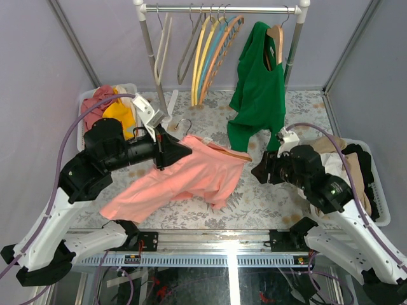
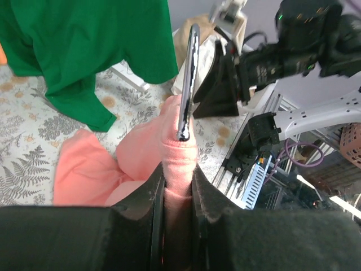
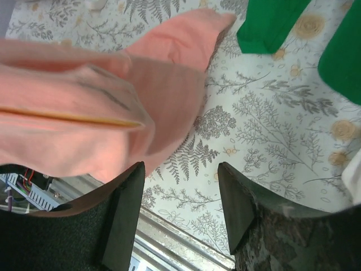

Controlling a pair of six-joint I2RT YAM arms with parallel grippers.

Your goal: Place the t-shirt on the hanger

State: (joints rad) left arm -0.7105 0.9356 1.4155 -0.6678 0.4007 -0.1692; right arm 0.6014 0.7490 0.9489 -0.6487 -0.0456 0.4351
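The salmon t-shirt (image 1: 191,175) hangs draped over the wooden hanger (image 1: 230,152), lifted above the table. The hanger's silver hook (image 1: 185,122) sticks up by the left gripper. My left gripper (image 1: 180,151) is shut on a fold of the t-shirt (image 2: 177,147) just below the hook (image 2: 189,79). My right gripper (image 1: 259,171) is open and empty, just right of the shirt's right end. In the right wrist view its jaws (image 3: 180,192) stand wide apart over the table, with the t-shirt (image 3: 84,135) and a thin hanger edge (image 3: 73,117) at the upper left.
A clothes rack (image 1: 222,9) at the back carries several thin hangers and a green shirt (image 1: 259,89) reaching down to the table. A white basket (image 1: 86,101) with red and yellow clothes stands at the left. Another basket (image 1: 378,190) with beige and dark clothes stands at the right.
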